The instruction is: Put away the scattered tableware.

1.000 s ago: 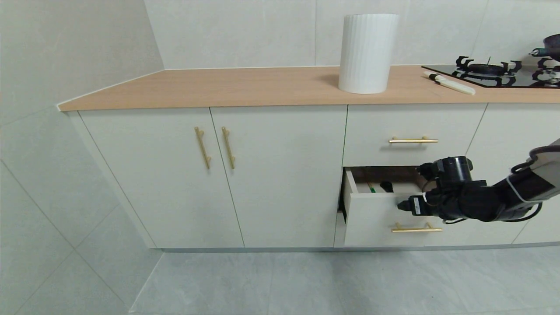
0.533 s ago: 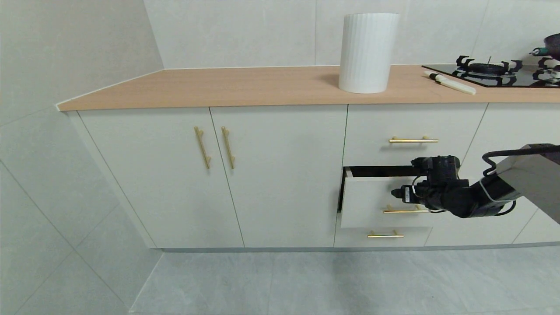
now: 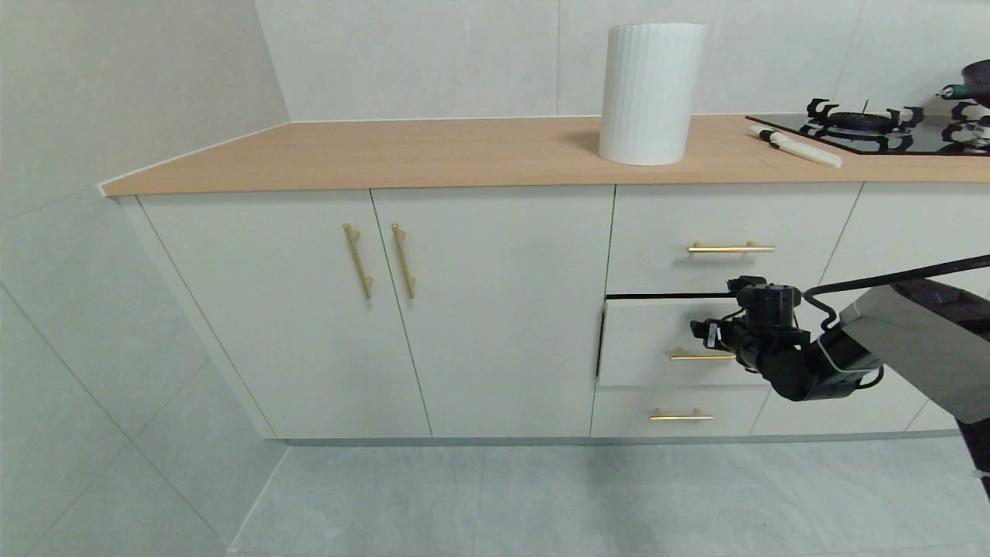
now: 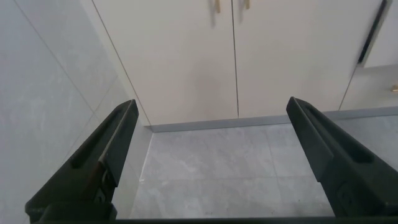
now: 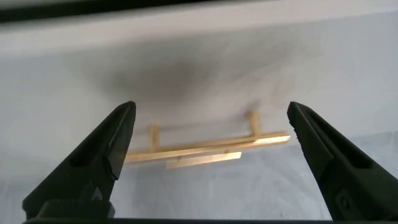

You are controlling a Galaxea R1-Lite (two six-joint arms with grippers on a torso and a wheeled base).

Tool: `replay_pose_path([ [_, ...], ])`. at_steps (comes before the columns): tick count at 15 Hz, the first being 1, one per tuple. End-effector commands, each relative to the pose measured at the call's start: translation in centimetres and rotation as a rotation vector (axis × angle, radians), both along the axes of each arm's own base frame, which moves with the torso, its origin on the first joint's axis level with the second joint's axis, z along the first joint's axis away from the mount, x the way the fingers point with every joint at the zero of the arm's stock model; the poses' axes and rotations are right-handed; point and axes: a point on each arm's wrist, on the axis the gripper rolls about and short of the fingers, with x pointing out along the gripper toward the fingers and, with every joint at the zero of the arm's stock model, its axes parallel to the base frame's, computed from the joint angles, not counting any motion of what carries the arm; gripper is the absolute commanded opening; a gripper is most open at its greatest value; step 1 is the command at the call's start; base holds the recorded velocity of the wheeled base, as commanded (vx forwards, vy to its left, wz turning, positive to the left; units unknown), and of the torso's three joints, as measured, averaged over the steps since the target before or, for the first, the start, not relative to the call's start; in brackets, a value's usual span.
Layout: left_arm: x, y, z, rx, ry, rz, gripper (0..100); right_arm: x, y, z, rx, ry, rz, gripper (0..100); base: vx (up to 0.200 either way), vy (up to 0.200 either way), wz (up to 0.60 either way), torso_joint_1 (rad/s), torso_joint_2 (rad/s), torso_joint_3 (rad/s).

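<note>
Topping white cabinets (image 3: 495, 309), wooden countertop (image 3: 433, 155).

Head camera high, angled down at pale cabinet doors (image 3: 271, 309), left wrist camera low, facing those doors and grey tiled floor (image 4: 211, 168), right wrist camera close before white drawer front (image 5: 199, 68), also in head view.

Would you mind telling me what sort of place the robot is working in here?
Most likely a home kitchen: a black gas hob is set into a light wooden countertop, pale cabinet drawers with gold bar handles sit beneath it, and grey tiled walls rise behind.
</note>
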Motion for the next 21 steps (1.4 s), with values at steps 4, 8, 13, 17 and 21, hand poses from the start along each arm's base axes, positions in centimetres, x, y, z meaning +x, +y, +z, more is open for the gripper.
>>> replay_pose_path([
  [4, 0.0, 0.0, 0.0, 0.0, 0.0, 0.0, 100, 1.5, 0.4, -1.0, 0.019, -0.048, -0.041, 100, 0.0, 0.0, 0.0, 0.0, 0.0, 0.0],
  [8, 0.0, 0.0, 0.0, 0.0, 0.0, 0.0, 100, 2.8, 0.4, -0.9, 0.03, -0.108, -0.102, 100, 0.0, 0.0, 0.0, 0.0, 0.0, 0.0],
  [13, 0.0, 0.0, 0.0, 0.0, 0.0, 0.0, 100, 3.0, 0.4, -0.5, 0.031, -0.128, -0.114, 100, 0.0, 0.0, 0.0, 0.0, 0.0, 0.0],
  [17, 0.0, 0.0, 0.0, 0.0, 0.0, 0.0, 100, 2.2, 0.1, 0.7, 0.025, -0.128, -0.149, 100, 0.0, 0.0, 0.0, 0.0, 0.0, 0.0],
  [21, 0.0, 0.0, 0.0, 0.0, 0.0, 0.0, 100, -4.8, -0.5, 8.9, 0.04, -0.216, -0.158, 100, 0.0, 0.0, 0.0, 0.0, 0.0, 0.0],
])
